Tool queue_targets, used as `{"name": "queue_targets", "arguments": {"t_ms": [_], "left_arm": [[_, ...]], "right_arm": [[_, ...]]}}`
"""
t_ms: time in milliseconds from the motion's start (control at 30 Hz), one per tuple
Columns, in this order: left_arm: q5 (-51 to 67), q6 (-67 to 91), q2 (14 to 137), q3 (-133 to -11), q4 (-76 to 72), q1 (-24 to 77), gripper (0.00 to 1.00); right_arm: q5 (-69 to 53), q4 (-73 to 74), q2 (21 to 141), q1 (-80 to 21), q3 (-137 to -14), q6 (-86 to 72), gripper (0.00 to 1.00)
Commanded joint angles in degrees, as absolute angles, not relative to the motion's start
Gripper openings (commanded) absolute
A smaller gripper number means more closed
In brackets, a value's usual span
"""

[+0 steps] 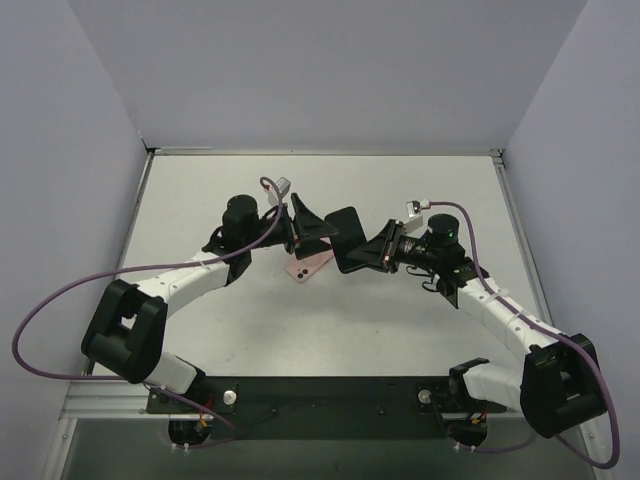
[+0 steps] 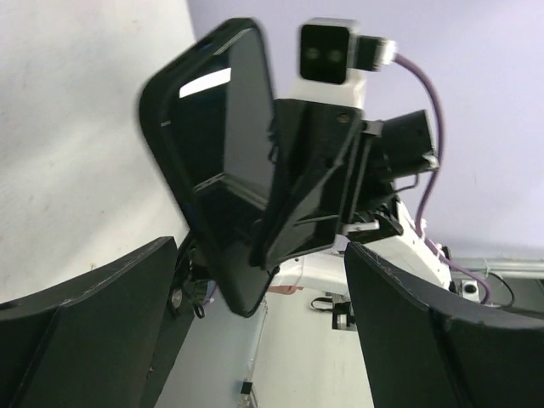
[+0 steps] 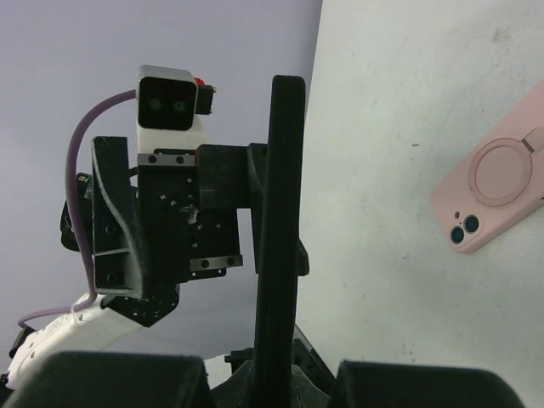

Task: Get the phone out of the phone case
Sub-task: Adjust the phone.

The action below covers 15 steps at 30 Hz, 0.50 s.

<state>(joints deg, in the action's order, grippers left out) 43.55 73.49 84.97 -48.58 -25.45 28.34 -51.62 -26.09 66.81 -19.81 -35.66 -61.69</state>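
A black phone (image 1: 345, 240) with a glossy screen and a thick dark rim is held in the air at mid-table. I cannot tell phone from case. My right gripper (image 1: 373, 250) is shut on its right end. In the right wrist view the phone (image 3: 279, 221) stands edge-on between the fingers of the right gripper (image 3: 272, 382). My left gripper (image 1: 316, 232) is open at the phone's left end. In the left wrist view the phone (image 2: 225, 161) hangs with its lower corner between the wide-apart fingers of the left gripper (image 2: 263, 340), touching neither.
A pink phone-shaped item (image 1: 310, 265) with two camera lenses and a round ring lies flat on the white table (image 1: 200, 200) under the grippers, also in the right wrist view (image 3: 493, 187). Grey walls enclose the table on three sides.
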Motion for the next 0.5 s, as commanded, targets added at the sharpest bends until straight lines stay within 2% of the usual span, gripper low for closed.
{"name": "queue_targets", "arguments": {"t_ms": [0, 100, 300, 467], "left_arm": [[46.1, 79.9, 86.3, -47.8, -41.8, 28.6, 0.9], [45.2, 80.8, 87.1, -48.3, -41.9, 29.0, 0.84], [41.8, 81.7, 86.8, -48.2, -42.1, 30.1, 0.74], [40.1, 82.7, 86.7, -47.4, -42.9, 30.4, 0.65]], "right_arm": [[-56.1, -42.8, 67.7, -20.0, -35.0, -67.7, 0.0], [-59.1, -50.6, 70.2, -20.6, -33.9, -73.5, 0.0], [-60.6, -76.2, 77.7, -21.6, -31.0, -87.9, 0.0], [-60.0, -85.0, 81.7, -23.0, -29.7, -92.5, 0.0]]}}
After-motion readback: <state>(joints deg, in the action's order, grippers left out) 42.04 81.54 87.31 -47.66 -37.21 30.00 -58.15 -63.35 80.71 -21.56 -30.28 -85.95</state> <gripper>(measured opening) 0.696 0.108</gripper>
